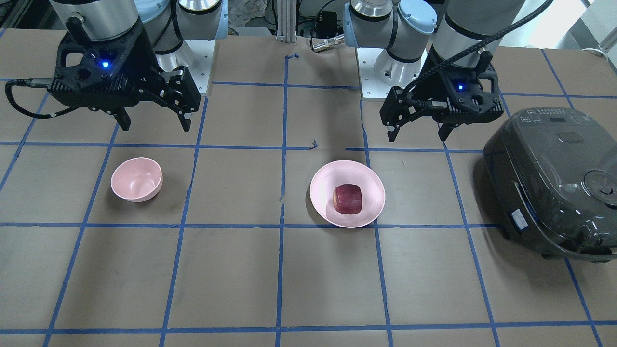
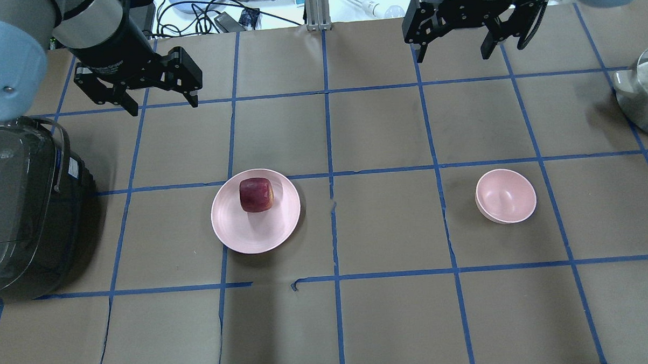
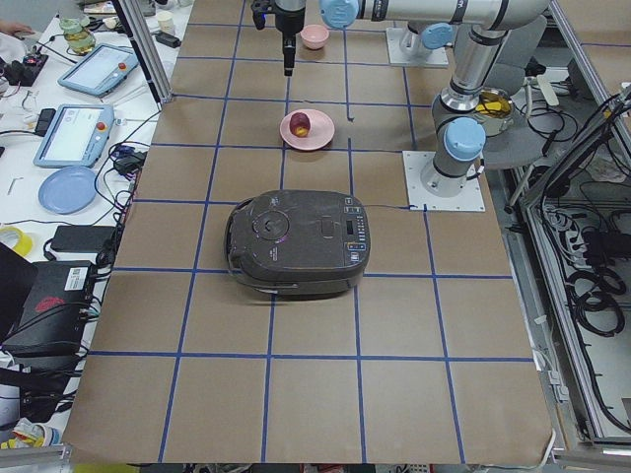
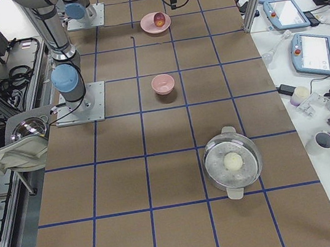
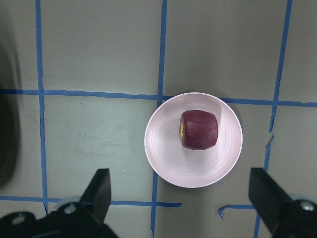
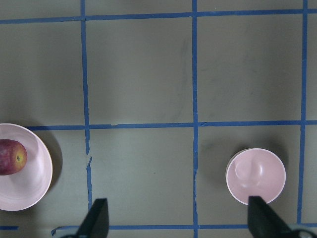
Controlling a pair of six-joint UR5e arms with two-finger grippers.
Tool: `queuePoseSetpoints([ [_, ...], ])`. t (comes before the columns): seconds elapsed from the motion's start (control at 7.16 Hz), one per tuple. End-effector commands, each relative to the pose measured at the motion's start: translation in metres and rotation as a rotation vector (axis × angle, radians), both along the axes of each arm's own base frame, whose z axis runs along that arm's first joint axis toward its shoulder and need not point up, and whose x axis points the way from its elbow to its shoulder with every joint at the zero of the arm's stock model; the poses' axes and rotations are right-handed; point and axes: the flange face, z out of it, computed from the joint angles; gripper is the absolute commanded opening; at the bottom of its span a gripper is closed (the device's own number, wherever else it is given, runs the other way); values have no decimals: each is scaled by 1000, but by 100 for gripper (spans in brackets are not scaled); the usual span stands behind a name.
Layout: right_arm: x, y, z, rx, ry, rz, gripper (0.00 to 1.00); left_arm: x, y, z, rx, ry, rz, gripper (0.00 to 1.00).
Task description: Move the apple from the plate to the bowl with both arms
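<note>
The dark-red apple (image 2: 256, 194) lies on the wide pink plate (image 2: 255, 230), left of the table's middle; both also show in the left wrist view, apple (image 5: 198, 130) on plate (image 5: 166, 158). The small pink bowl (image 2: 505, 195) stands empty to the right, also seen in the right wrist view (image 6: 255, 176). My left gripper (image 2: 165, 105) is open and empty, raised behind and left of the plate. My right gripper (image 2: 448, 48) is open and empty, raised behind the bowl. In the front view the apple (image 1: 347, 198) and the bowl (image 1: 136, 179) are apart.
A dark rice cooker (image 2: 17, 209) stands at the table's left end, close to the left arm. A steel pot (image 2: 644, 92) holding a pale round item sits at the far right edge. Blue tape lines grid the brown table top.
</note>
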Motion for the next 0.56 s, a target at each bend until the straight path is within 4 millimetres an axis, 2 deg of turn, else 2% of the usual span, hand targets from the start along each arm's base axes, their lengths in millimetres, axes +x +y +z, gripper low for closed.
queuePoseSetpoints([
  [0.0, -1, 0, 0, -4, 8, -3, 100, 3, 4, 4, -16, -9, -6, 97],
  [0.14, -1, -1, 0, -6, 8, -2, 100, 3, 0, 16, -57, 3, -4, 99],
  [0.42, -1, 0, 0, -4, 10, -3, 100, -5, 4, 5, -31, 4, -15, 100],
])
